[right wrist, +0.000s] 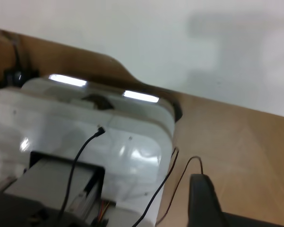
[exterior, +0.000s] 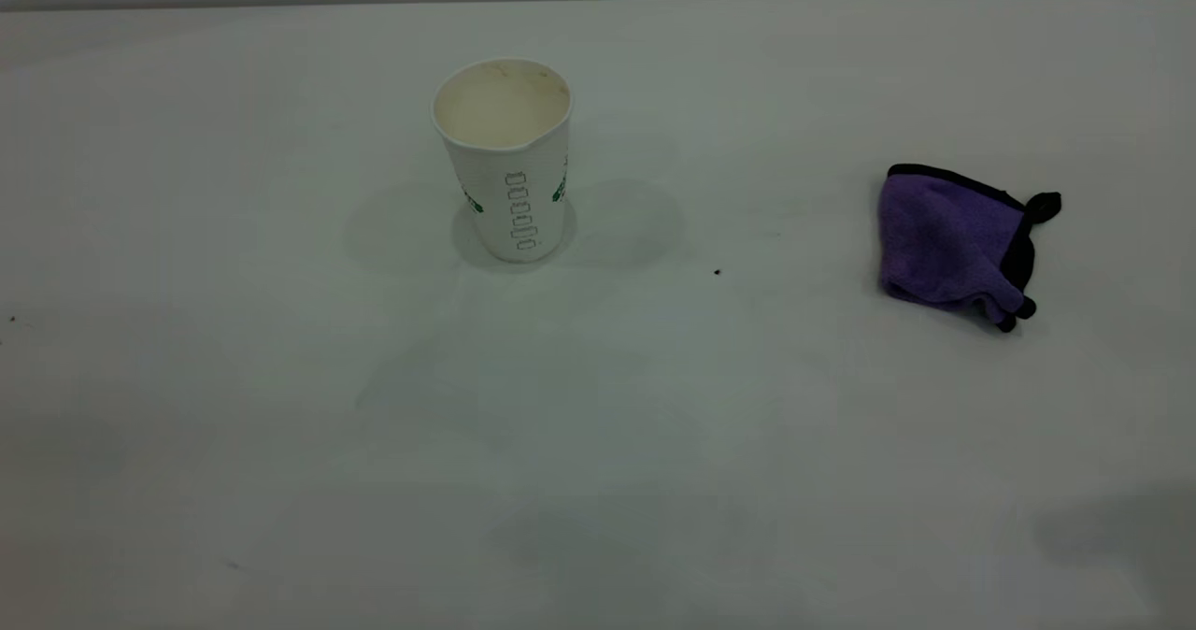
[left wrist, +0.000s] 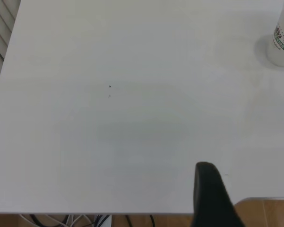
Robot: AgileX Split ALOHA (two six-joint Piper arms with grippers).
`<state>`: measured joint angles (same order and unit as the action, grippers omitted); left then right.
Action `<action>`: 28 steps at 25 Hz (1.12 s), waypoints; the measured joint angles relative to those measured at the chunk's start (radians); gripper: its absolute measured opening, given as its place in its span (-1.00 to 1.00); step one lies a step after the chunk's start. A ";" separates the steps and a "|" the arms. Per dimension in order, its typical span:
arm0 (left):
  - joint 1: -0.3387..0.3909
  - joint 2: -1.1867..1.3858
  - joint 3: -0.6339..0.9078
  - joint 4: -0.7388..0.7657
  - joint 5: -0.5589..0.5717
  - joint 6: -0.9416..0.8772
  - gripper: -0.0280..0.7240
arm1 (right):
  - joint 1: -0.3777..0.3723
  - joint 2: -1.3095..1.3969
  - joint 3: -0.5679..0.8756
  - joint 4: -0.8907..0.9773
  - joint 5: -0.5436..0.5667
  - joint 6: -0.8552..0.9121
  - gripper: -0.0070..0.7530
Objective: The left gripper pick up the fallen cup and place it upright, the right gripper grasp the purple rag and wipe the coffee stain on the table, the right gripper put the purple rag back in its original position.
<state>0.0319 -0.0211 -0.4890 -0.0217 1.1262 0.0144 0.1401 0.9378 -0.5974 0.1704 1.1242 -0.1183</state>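
Note:
The cup (exterior: pixel 505 158) stands upright on the white table (exterior: pixel 598 443), left of the middle, mouth up and cream inside. It also shows in the left wrist view (left wrist: pixel 282 40). The purple rag (exterior: pixel 953 242) lies crumpled at the right, its black loop at the far corner. No coffee stain shows on the table. Neither gripper is in the exterior view. My left gripper (left wrist: pixel 249 194) hangs over the table's near edge, far from the cup, open and empty. My right gripper (right wrist: pixel 248 203) is off the table over the floor, with one black finger (right wrist: pixel 203 201) showing, open and empty.
A tiny dark speck (exterior: pixel 717 272) lies between the cup and the rag. In the right wrist view a white plastic housing (right wrist: pixel 85 137) with thin black cables sits below the gripper on a wooden floor (right wrist: pixel 236 142).

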 joint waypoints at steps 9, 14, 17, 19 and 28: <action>0.000 0.000 0.000 0.000 0.000 0.000 0.24 | 0.000 -0.445 0.114 -0.009 -0.013 0.056 0.30; 0.000 0.000 0.000 0.000 0.000 0.000 0.24 | 0.000 -0.590 0.119 -0.061 -0.021 0.109 0.30; 0.000 0.000 0.000 0.000 0.000 0.000 0.24 | 0.000 -0.619 0.121 -0.079 -0.014 0.112 0.30; 0.000 0.000 0.000 0.000 0.000 0.000 0.24 | 0.000 -0.629 0.121 -0.080 -0.013 0.112 0.30; 0.000 0.000 0.000 0.000 0.000 0.000 0.24 | 0.000 -0.632 0.121 -0.080 -0.009 0.112 0.30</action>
<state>0.0319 -0.0211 -0.4890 -0.0217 1.1262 0.0144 0.1401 0.3059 -0.4765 0.0906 1.1150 -0.0061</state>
